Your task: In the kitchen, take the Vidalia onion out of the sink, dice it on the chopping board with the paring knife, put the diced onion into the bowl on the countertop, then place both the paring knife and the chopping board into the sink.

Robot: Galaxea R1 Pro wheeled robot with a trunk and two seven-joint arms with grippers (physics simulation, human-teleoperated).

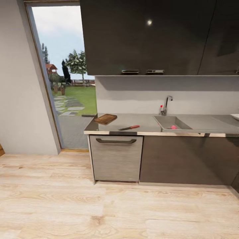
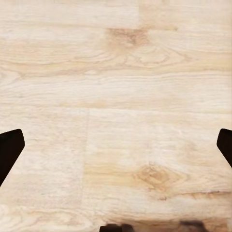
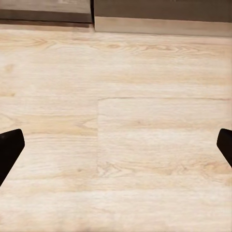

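1. There, the Vidalia onion (image 1: 173, 127) is sitting in the sink (image 1: 165, 121), against its front wall.
2. The paring knife (image 1: 129, 127) is lying on the counter (image 1: 146, 124) near the front edge, beside the sink.
3. The chopping board (image 1: 105, 119) is resting at the counter's left end.
4. The bowl (image 1: 235, 116) is peeking in at the counter's right end.
5. The left claw (image 2: 116, 145) and right claw (image 3: 116, 145) are both hanging spread wide above the wood-plank floor (image 1: 66, 205), grasping nothing.
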